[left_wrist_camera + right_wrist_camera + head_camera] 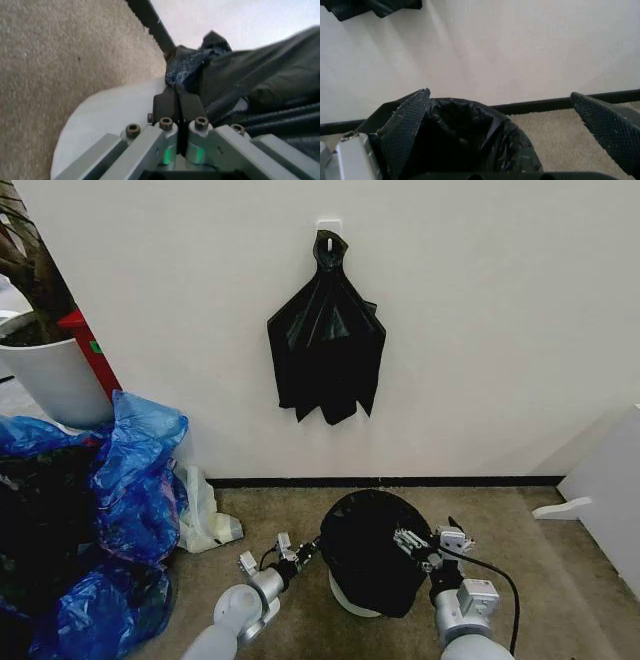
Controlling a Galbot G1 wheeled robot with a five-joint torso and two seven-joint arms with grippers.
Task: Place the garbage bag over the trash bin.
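Observation:
The garbage bag [368,558], thin glossy black plastic, is draped over the trash bin [347,598], whose cream wall shows below the bag's hem. My left gripper [306,550] sits at the bag's left edge. In the left wrist view its fingers [176,98] are pressed together on a bunched fold of the bag [260,82], beside the bin's pale wall [110,112]. My right gripper [428,542] hovers at the bag's right side, open. Its wrist view shows both ribbed fingers [407,127] spread wide above the bag-lined opening [465,138], holding nothing.
A fan-shaped bunch of black bags [327,350] hangs from a wall hook. Blue plastic bags [130,480] pile up at the left, below a white plant pot [50,375]. A pale crumpled bag [205,525] lies by the skirting. A white cabinet [610,490] stands at the right.

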